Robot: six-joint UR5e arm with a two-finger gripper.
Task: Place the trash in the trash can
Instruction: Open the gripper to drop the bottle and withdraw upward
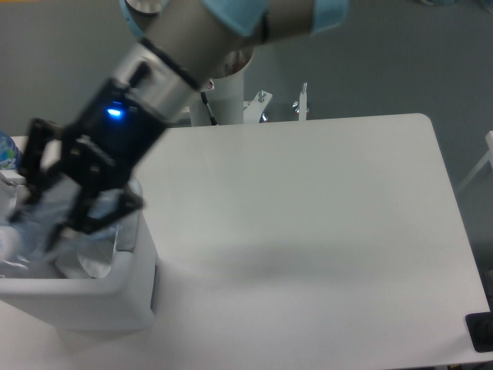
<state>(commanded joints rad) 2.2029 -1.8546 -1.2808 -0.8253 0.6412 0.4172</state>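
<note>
My gripper (60,210) hangs over the open top of the light grey trash can (85,304) at the left of the table. It is shut on the clear plastic water bottle (27,227), which is motion-blurred and tilts down to the left above the can's mouth. The black fingers (32,166) straddle the bottle. The crumpled white wrapper (91,260) lies inside the can, partly hidden by the gripper. The can's grey tab (128,228) faces right.
A blue-patterned object (5,151) shows at the left edge behind the can. The arm's pedestal (219,85) and metal brackets (281,104) stand at the table's back edge. A black item (481,331) sits past the front right corner.
</note>
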